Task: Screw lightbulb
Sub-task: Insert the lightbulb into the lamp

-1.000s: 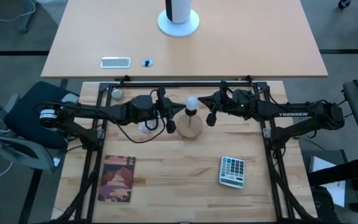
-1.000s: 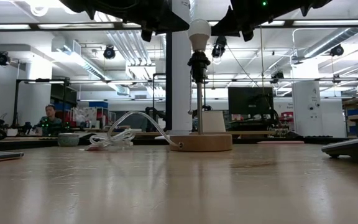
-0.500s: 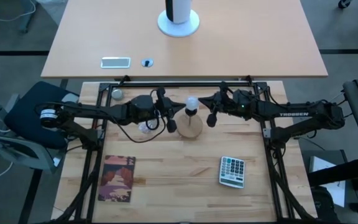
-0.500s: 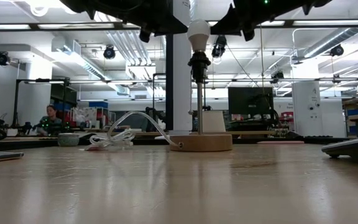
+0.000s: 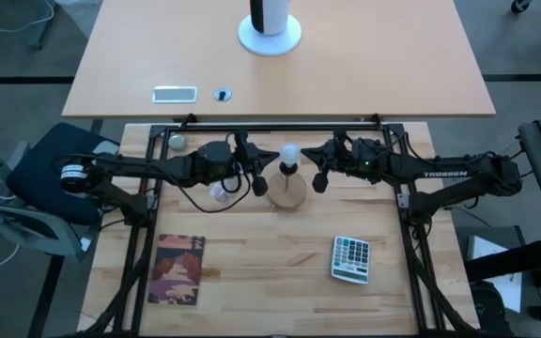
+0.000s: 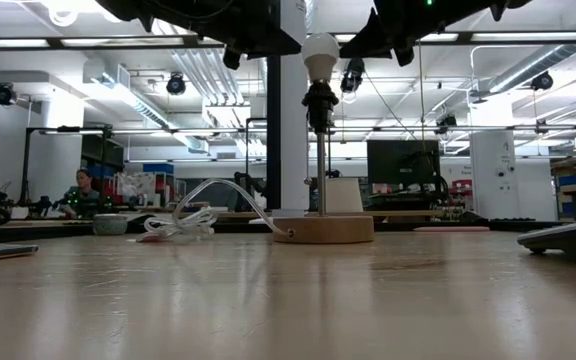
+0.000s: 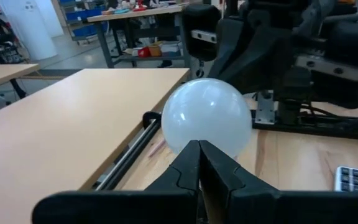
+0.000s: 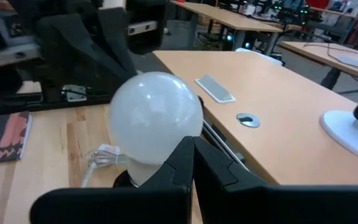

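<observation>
The frosted-white lightbulb (image 5: 290, 152) sits upright in the dark socket (image 6: 319, 105) of a thin post. The post stands on a round wooden base (image 5: 287, 192) at mid-table. My left gripper (image 5: 272, 167) is shut, level and close to the bulb's left side. My right gripper (image 5: 306, 155) is shut, level and close to its right side. In each wrist view the closed fingertips overlap the lower part of the lightbulb (image 7: 207, 118) (image 8: 156, 115). My left gripper comes level from the table's left with its fingertips (image 7: 191, 163) shut at the bulb's lower half; I cannot tell whether they touch it. My right gripper comes level from the table's right with its fingertips (image 8: 185, 160) shut there too; touch cannot be told.
A coiled clear cable (image 5: 219, 192) lies left of the wooden base, under my left arm. A calculator (image 5: 350, 258) lies near right and a reddish booklet (image 5: 177, 269) near left. A small grey cup (image 5: 176, 142) rests at the far left corner.
</observation>
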Motion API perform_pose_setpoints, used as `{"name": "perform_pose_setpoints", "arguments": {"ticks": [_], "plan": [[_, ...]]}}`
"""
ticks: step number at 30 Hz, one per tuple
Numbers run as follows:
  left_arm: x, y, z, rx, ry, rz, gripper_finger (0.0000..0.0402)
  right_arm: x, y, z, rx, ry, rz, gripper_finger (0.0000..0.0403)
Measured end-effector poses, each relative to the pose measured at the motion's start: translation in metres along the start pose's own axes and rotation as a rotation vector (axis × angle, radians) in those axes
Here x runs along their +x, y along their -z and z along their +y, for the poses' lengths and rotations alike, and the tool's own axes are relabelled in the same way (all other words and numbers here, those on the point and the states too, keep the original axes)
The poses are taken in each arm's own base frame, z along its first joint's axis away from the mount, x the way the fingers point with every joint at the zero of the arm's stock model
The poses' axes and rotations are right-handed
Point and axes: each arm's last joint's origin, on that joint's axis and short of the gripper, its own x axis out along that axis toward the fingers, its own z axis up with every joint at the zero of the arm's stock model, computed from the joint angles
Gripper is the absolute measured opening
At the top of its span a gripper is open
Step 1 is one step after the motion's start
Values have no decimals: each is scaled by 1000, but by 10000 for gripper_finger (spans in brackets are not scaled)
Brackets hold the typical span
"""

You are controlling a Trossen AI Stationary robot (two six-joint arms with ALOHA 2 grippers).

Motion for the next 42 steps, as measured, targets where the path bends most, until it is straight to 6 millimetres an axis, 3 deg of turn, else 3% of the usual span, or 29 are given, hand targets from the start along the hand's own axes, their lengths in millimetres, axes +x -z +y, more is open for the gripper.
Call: {"name": "perform_pose_setpoints", "arguments": {"ticks": [8, 33, 42], "plan": [[-8, -2, -1, -11, 18, 36, 0, 0, 1, -1, -12, 15, 8, 0], [-7, -4, 2, 0, 41, 10, 0, -2, -3, 6, -31, -36, -28, 0], [-11, -5, -1, 4, 57, 18, 0, -2, 0, 4, -30, 42, 10, 0]]}}
